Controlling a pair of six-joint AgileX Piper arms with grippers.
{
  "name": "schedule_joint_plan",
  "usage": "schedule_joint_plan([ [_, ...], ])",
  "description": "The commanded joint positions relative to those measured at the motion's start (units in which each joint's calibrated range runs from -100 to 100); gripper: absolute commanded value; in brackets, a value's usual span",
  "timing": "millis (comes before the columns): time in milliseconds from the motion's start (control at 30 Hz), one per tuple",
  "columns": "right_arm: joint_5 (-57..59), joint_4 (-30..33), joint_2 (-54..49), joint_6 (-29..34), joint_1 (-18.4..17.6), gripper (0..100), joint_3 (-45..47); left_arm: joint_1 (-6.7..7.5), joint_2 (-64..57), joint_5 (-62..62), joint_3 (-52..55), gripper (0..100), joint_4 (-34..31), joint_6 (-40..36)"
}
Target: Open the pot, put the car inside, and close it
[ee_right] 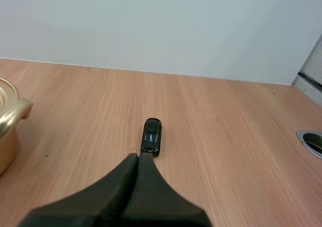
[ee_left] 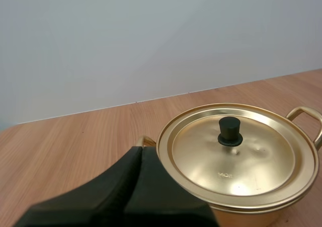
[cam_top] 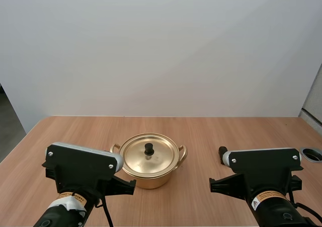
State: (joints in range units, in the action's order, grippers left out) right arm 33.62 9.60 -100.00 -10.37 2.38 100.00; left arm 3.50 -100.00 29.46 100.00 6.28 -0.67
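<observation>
My left gripper point(ee_left: 139, 154) has its two black fingers pressed together into one dark wedge, holding nothing, and it hangs just beside the shiny gold-coloured metal pot point(cam_top: 149, 177), with the fingertips close to the near side handle. The pot stands upright near the middle of the light wooden table point(cam_top: 201, 129), between my two arms. Its round gold lid point(ee_left: 234, 159) sits flat on the rim, closed, with a small black knob point(ee_left: 230, 131) upright at its centre. My right gripper point(ee_right: 138, 159) is likewise closed on nothing, its fingers lying flat against each other. Its tips point at the small black toy car point(ee_right: 151, 135), which rests on its wheels on the bare wood just ahead of them. The tips do not touch the rear of the car. The car lies lengthwise away from me, to the right of the pot and apart from it, outside the pot. Further right, near the table's edge, is a round grey-rimmed hole point(ee_right: 312, 141) in the tabletop, well clear of the car.
</observation>
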Motion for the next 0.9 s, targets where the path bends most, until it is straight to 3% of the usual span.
schedule_joint_plan([
  [0,0.02,-0.06,0.0,0.03,0.0,0,0.0,-0.03,0.0,-0.05,0.0,0,0.09,0.0],
  [500,-3.41,-0.49,0.0,0.03,0.0,0,0.0,-0.03,0.0,-0.44,0.0,0,-1.09,0.41],
  [667,-4.76,1.7,0.0,0.03,0.0,0,-3.75,-0.03,0.0,-12.68,-1.01,0,-4.13,3.63],
  [867,5.82,1.48,6.82,0.03,0.0,0,-17.38,-0.03,4.37,7.51,-12.1,0,-4.13,3.41],
])
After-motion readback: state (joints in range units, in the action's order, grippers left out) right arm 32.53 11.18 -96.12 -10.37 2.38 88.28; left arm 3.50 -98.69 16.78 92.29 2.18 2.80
